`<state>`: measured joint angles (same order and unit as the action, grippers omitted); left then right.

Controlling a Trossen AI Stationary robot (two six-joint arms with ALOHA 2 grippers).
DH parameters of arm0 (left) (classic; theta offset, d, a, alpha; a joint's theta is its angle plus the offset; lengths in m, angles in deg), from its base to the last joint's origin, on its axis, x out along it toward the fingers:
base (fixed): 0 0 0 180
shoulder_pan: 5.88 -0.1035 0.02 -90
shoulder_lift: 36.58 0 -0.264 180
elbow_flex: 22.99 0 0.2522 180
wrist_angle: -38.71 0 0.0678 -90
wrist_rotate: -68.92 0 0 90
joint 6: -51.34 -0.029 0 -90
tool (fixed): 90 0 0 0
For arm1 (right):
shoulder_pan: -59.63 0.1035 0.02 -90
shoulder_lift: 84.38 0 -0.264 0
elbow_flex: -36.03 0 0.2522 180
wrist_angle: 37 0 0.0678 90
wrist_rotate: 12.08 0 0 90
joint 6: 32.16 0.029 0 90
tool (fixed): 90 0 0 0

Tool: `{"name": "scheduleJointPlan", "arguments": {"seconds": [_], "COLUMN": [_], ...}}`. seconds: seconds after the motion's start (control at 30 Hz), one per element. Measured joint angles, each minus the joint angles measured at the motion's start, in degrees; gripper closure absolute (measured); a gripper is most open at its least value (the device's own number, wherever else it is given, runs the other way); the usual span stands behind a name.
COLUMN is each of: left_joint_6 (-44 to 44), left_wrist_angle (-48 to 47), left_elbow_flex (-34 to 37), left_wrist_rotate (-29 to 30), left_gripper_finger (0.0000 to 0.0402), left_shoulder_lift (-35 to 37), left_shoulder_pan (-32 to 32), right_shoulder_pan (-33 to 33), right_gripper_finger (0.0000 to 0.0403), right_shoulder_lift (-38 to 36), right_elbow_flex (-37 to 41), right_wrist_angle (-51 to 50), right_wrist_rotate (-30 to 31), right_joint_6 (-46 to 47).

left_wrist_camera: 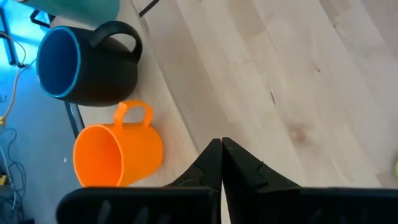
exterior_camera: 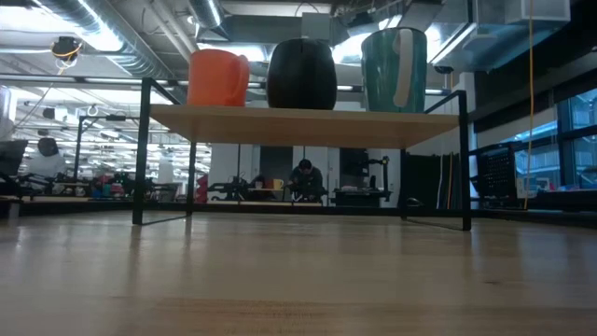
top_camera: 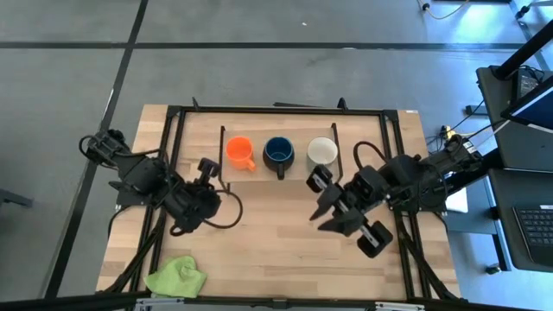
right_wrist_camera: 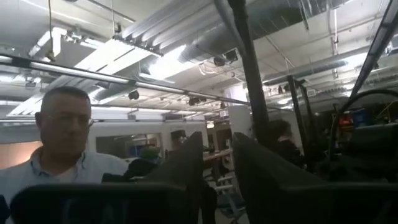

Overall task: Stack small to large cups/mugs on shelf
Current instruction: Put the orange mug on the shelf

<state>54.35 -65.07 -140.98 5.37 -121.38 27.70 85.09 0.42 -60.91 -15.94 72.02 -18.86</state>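
On the shelf [exterior_camera: 298,123] stand 3 mugs in a row: orange mug [top_camera: 239,151], dark blue mug [top_camera: 278,153], white mug [top_camera: 322,153]. Out in front of the shelf, the left pincer [left_wrist_camera: 221,163] is shut on nothing. The right pincer [right_wrist_camera: 216,163], raised off the bench [top_camera: 276,250], is partly open and empty.

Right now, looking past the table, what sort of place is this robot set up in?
Most likely an open lab or industrial workshop. The low view shows exposed ceiling ducts and strip lighting, with a person at benches far behind the shelf. From above, a bare grey floor surrounds the table.
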Motion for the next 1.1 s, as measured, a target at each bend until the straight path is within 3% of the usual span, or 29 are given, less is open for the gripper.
{"name": "scheduleJointPlan", "arguments": {"seconds": [0.3, 0.63, 0.73, 0.83, 0.9, 1.1], "left_joint_6": [2.9, 6.01, 6.06, 6.0, 6.0, 5.87], "left_wrist_angle": [0.0, 0.0, 0.0, 0.0, 0.0, 0.0], "left_elbow_flex": [0.01, 0.01, 0.01, 0.01, 0.01, 0.01], "left_wrist_rotate": [0.18, 1.06, 1.06, 1.08, 1.08, 1.08], "left_gripper_finger": [0.04, 0.04, 0.0397, 0.0394, 0.0393, 0.0392], "left_shoulder_lift": [0.0, 0.0, 0.0, 0.0, 0.0, -0.02], "left_shoulder_pan": [3.89, 5.14, 5.25, 5.27, 5.27, 5.24], "right_shoulder_pan": [2.31, 4.01, 4.01, 4.01, 3.99, 4.03], "right_gripper_finger": [0.0312, 0.0312, 0.0312, 0.0312, 0.0312, 0.0312], "right_shoulder_lift": [0.18, 0.43, 1.3, 1.68, 1.68, 4.29], "right_elbow_flex": [0.02, 0.02, 0.04, 0.11, 0.1, 0.09], "right_wrist_angle": [-0.01, -0.16, -1.18, -1.27, -1.54, -8.9], "right_wrist_rotate": [0.16, 1.36, 4.84, 12.57, 16.66, 16.74], "right_joint_6": [7.17, -4.71, -9.63, -14.12, -10.58, 0.68]}}
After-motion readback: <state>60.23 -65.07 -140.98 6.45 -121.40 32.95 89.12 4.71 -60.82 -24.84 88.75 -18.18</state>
